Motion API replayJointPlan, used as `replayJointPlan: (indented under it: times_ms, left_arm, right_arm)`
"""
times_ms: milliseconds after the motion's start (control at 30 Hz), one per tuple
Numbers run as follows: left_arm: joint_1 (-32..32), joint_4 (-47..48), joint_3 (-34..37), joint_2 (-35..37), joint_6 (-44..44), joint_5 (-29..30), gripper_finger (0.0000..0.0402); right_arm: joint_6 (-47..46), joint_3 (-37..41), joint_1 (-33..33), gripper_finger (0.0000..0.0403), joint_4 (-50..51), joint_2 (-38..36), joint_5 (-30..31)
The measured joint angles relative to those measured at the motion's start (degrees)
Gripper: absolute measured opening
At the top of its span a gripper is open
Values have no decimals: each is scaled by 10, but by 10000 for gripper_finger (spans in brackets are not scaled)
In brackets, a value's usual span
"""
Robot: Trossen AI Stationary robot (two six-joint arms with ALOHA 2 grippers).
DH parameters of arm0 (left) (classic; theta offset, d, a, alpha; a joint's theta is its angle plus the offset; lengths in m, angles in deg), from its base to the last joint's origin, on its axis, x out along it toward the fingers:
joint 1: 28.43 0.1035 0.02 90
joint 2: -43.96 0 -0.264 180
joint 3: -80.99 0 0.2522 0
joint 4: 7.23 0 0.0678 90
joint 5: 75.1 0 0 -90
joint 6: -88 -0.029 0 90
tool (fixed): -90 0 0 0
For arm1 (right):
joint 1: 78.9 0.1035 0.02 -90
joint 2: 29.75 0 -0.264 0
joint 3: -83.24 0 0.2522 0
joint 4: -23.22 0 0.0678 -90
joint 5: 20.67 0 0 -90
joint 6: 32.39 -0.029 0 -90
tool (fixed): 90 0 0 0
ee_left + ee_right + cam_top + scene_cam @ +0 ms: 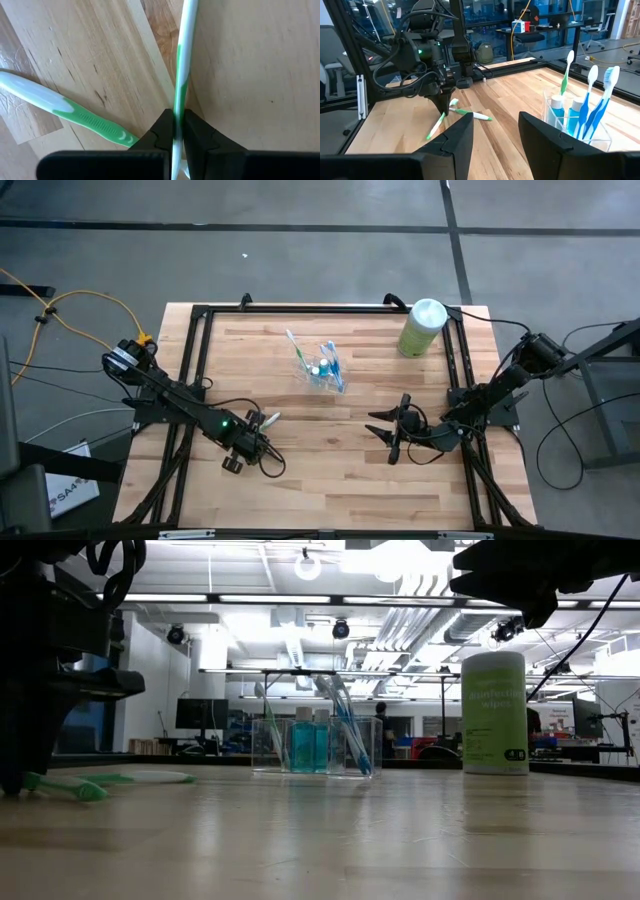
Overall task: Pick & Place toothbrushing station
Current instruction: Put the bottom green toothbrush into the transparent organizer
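A small clear plastic cup (320,368) stands on the table's far middle. In it are blue-white and green-white toothbrushes and two little white-capped blue tubes (310,743). Two green-white toothbrushes lie on the table at the near left. My left gripper (176,125) points steeply down over them and is shut on one toothbrush (182,60). The other toothbrush (75,111) lies flat beside it, untouched. My right gripper (380,425) hovers open and level at the near right, pointing toward the table's left, with nothing between its fingers (462,132). My left gripper pinches the toothbrush's handle at its green-striped stretch (177,102) between its two fingers (162,131). The fingers come from above, pointing steeply down, and lie across the brush. The brush seems to lie along the table (435,126); I cannot tell whether it is lifted.
A large pale green canister with a white top (422,328) stands at the far right corner. A black frame rail (200,370) runs along the table's left, far and right sides. Bare wood lies between the cup and the near edge.
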Motion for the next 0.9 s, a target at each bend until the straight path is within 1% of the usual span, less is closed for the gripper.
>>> replayJointPlan:
  times_ms: [367, 567, 767, 900]
  left_arm:
    - [0, 1, 0, 15, -15, 5, 13]
    - [1, 8, -2, 38, -25, 47, 13]
    - [1, 15, -18, 40, -70, 56, 12]
    - [-1, 49, -47, 40, -105, 98, 12]
  right_arm:
    - [0, 0, 0, 149, 0, 0, 0]
    - [0, 0, 0, 149, 0, 0, 0]
    - [0, 0, 0, 149, 0, 0, 0]
    - [0, 0, 0, 149, 0, 0, 1]
